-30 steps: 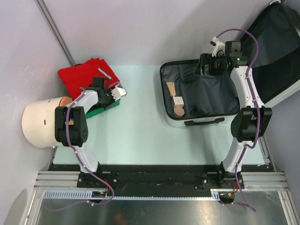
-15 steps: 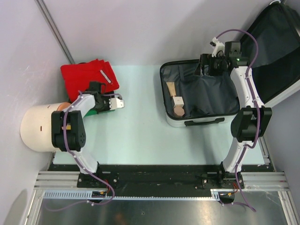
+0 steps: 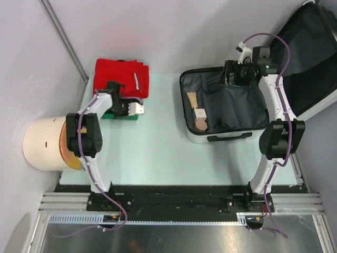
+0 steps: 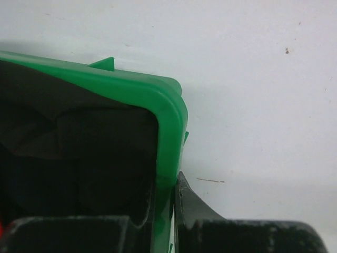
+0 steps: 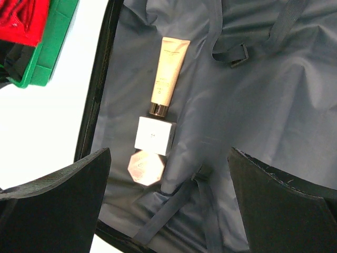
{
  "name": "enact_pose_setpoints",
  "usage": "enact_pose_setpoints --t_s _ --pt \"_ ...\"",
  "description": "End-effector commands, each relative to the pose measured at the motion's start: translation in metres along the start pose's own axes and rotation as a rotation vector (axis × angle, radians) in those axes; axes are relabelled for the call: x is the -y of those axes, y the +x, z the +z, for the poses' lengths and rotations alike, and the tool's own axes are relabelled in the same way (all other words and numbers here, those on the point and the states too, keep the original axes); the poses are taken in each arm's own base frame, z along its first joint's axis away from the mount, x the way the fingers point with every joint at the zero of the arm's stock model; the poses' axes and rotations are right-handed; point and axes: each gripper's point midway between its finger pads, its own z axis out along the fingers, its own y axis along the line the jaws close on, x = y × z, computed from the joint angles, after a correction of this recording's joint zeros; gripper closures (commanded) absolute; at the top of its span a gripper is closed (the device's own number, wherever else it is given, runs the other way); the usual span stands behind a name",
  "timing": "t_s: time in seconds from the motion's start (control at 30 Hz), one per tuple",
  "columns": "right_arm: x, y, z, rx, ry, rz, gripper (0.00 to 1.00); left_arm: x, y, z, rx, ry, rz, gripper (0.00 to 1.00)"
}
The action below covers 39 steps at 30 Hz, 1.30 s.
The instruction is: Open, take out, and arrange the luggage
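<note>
Luggage (image 3: 237, 113) lies open on R half of the tabletop (image 3: 158, 137), shell flat, handle side toward the arm bases. Its lid (image 3: 310, 58) is thrown back and propped up at the far R. Dk grey lining exposed. Along the L side of the shell sit 3 items in a row: beige tube (image 5: 167, 74), white box (image 5: 154, 135) and pink hexagonal piece (image 5: 146, 167), each touching the next. A strap w/ buckle (image 5: 237, 52) lies loose on the lining. R claw (image 5: 168, 182) hangs over the shell's far part, fingers wide apart, nothing btwn them. L claw (image 4: 164, 211) is at the far L of the tabletop, closed tight on the rim of the green tray (image 4: 168, 121) near a corner. Red cloth (image 3: 121, 74) is piled on the tray. Cream cylinder (image 3: 42, 145) stands near L edge, well apart from the luggage.
</note>
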Motion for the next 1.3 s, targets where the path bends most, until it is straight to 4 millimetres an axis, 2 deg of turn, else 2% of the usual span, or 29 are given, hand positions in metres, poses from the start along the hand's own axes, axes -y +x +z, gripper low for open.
enact_pose_setpoints --t_s 0.0,0.07,0.13,0.27,0.37,0.4,0.43,0.47,0.53,0.57,0.6,0.63,0.67,0.7,0.73,0.77,0.8,0.83,0.9,0.93,0.97,1.0,1.03,1.1,1.13,1.2,1.23,1.27 --pt "-0.006 -0.013 0.0 0.026 -0.021 -0.013 0.03 -0.12 0.045 -0.063 -0.078 -0.394 -0.113 1.0" --pt "-0.007 -0.013 0.001 0.025 -0.024 -0.015 0.03 -0.126 0.052 -0.069 -0.088 -0.417 -0.157 1.0" --pt "-0.008 -0.015 0.002 0.028 -0.025 -0.017 0.03 -0.122 0.062 -0.066 -0.118 -0.407 -0.164 1.0" --pt "-0.009 -0.015 0.001 0.028 -0.03 -0.018 0.03 -0.118 0.097 -0.068 -0.193 -0.408 -0.229 1.0" --pt "-0.009 -0.012 0.001 0.019 -0.031 -0.021 0.03 -0.114 0.103 -0.078 -0.202 -0.422 -0.249 0.99" --pt "-0.01 -0.012 0.001 0.019 -0.032 -0.024 0.03 -0.112 0.101 -0.081 -0.194 -0.427 -0.266 0.95" --pt "-0.01 -0.011 0.001 0.017 -0.034 -0.022 0.03 -0.111 0.095 -0.089 -0.183 -0.442 -0.275 0.87" --pt "-0.01 -0.011 0.001 0.017 -0.034 -0.022 0.03 -0.112 0.088 -0.094 -0.164 -0.453 -0.279 0.69" --pt "-0.01 -0.01 0.002 0.013 -0.035 -0.02 0.03 -0.105 0.073 -0.097 -0.139 -0.457 -0.3 0.57" --pt "-0.01 -0.01 0.002 0.011 -0.038 -0.021 0.03 -0.105 0.063 -0.11 -0.126 -0.481 -0.294 0.49" --pt "-0.011 -0.01 0.002 0.01 -0.039 -0.021 0.03 -0.101 0.054 -0.117 -0.118 -0.489 -0.291 0.45" --pt "-0.012 -0.01 0.002 0.009 -0.04 -0.025 0.03 -0.093 0.041 -0.112 -0.102 -0.473 -0.282 0.44" --pt "-0.012 -0.01 0.002 0.009 -0.042 -0.026 0.03 -0.092 0.028 -0.131 -0.083 -0.51 -0.272 0.37" --pt "-0.012 -0.009 0.002 0.007 -0.04 -0.026 0.03 -0.089 0.017 -0.135 -0.063 -0.515 -0.27 0.36" --pt "-0.012 -0.008 0.002 0.004 -0.043 -0.028 0.03 -0.079 0.002 -0.13 -0.048 -0.496 -0.25 0.34" --pt "-0.012 -0.008 0.002 0.003 -0.045 -0.028 0.03 -0.076 -0.001 -0.138 -0.046 -0.511 -0.246 0.31" --pt "-0.013 -0.007 0.002 -0.002 -0.047 -0.028 0.03 -0.075 -0.025 -0.151 -0.011 -0.538 -0.219 0.29" --pt "-0.013 -0.006 0.002 -0.004 -0.049 -0.027 0.03 -0.072 -0.045 -0.153 0.025 -0.534 -0.2 0.26" --pt "-0.014 -0.005 0.002 -0.008 -0.054 -0.025 0.03 -0.071 -0.068 -0.163 0.073 -0.547 -0.184 0.2" --pt "-0.016 -0.004 0.002 -0.01 -0.056 -0.025 0.03 -0.078 -0.089 -0.168 0.102 -0.562 -0.167 0.2" --pt "-0.016 -0.004 0.002 -0.012 -0.056 -0.024 0.03 -0.084 -0.099 -0.169 0.12 -0.57 -0.174 0.18" --pt "-0.015 -0.002 0.003 -0.016 -0.056 -0.02 0.03 -0.09 -0.109 -0.166 0.143 -0.57 -0.217 0.18" --pt "-0.015 -0.001 0.003 -0.017 -0.055 -0.016 0.03 -0.107 -0.126 -0.16 0.153 -0.578 -0.213 0.19" --pt "-0.014 0.002 0.005 -0.023 -0.053 -0.011 0.03 -0.124 -0.141 -0.144 0.162 -0.571 -0.259 0.2" --pt "-0.014 0.002 0.005 -0.024 -0.049 -0.01 0.03 -0.142 -0.157 -0.123 0.164 -0.561 -0.255 0.21" --pt "-0.012 0.003 0.003 -0.025 -0.039 -0.012 0.03 -0.159 -0.155 -0.103 0.069 -0.595 -0.264 0.26" --pt "-0.01 0.003 0.001 -0.022 -0.033 -0.011 0.03 -0.169 -0.162 -0.075 0.043 -0.579 -0.25 0.32" --pt "-0.01 0.002 -0.002 -0.016 -0.027 -0.015 0.03 -0.174 -0.16 -0.066 0.019 -0.586 -0.252 0.34"
